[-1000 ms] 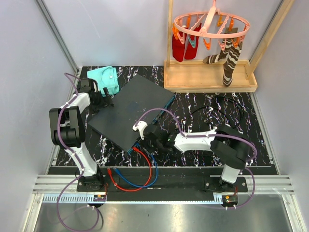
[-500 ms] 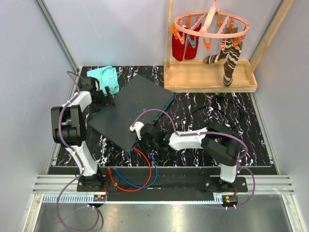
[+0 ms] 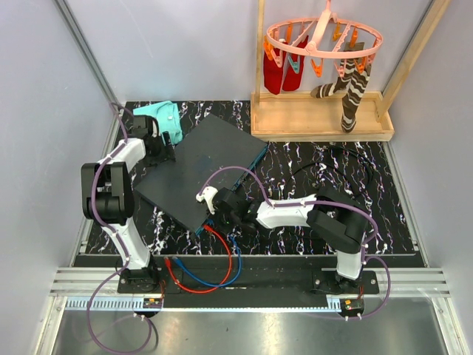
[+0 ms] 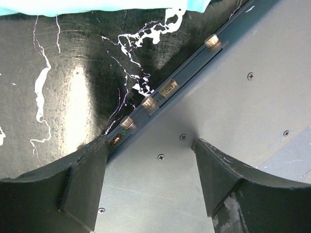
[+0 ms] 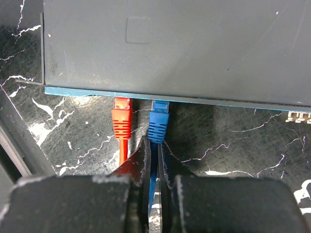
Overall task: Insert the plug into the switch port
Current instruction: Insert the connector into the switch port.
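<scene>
The switch is a flat dark grey box lying at an angle on the black marbled table, its teal edge facing my right gripper. A blue plug and a red plug sit side by side with their tips at that edge. My right gripper is shut on the blue cable just behind the blue plug. My left gripper hovers at the switch's far left corner, open, its dark fingers spread over the flat top.
A folded teal cloth lies beside the left gripper. Red and blue cables loop toward the near table edge. A wooden tray with a sock hanger stands at the back right.
My right gripper has slid left to the switch's near edge and shut on the blue cable. My left gripper has edged onto the switch's corner, its jaws a little narrower.
</scene>
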Available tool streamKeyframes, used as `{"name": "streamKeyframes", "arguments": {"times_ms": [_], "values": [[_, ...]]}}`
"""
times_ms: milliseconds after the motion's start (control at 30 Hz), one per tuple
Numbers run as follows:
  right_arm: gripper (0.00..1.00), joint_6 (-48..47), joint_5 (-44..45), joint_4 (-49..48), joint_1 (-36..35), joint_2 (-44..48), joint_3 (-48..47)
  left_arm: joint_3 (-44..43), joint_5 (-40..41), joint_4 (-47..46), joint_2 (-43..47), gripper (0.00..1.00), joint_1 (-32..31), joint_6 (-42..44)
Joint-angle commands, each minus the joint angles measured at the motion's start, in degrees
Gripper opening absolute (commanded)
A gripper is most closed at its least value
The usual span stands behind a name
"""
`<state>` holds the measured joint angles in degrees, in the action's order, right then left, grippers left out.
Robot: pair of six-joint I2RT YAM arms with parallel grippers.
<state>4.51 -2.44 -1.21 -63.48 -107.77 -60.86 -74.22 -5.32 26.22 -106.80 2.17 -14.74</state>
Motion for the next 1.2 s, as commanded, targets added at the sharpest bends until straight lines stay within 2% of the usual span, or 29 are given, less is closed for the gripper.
{"name": "streamKeyframes", "arguments": {"times_ms": [0,267,467,567,633,667,767,1000,1167], "values": [[0.0,-2.1,3.5,-11.9,-0.1,-2.7,-3.6,4.4,-1.5,10.7,-3.3,0.65,-6.0,1.1],[0.0,-2.5,7.3,-17.8,0.7,-2.9,-6.0,5.5,-4.5,12.2,-2.4,0.61,-8.1,0.8],[0.0,-4.2,8.9,-26.6,0.9,-4.5,-8.0,5.9,-4.3,12.2,-2.1,0.59,-8.7,1.0],[0.05,-4.2,8.7,-23.1,0.9,-7.1,-8.7,5.7,-4.2,12.2,-2.3,0.59,-8.8,1.0],[0.13,-2.7,6.4,-21.8,1.0,-6.0,-6.7,5.7,-3.8,12.1,-2.3,0.59,-8.7,1.1],[0.23,-2.1,5.5,-20.9,1.0,-4.1,-4.6,5.7,-3.5,12.2,-2.3,0.59,-8.8,1.1],[0.34,1.2,4.4,-15.7,0.9,-0.4,-1.5,5.3,-2.8,12.2,-2.5,0.59,-8.7,1.0],[0.4,4.8,5.4,-7.8,1.0,5.3,1.4,4.9,-2.1,12.2,-2.9,0.59,-8.7,0.8],[0.35,5.0,4.6,-6.3,0.9,5.6,1.0,4.9,-2.1,12.2,-2.8,0.59,-8.8,0.7]]}}
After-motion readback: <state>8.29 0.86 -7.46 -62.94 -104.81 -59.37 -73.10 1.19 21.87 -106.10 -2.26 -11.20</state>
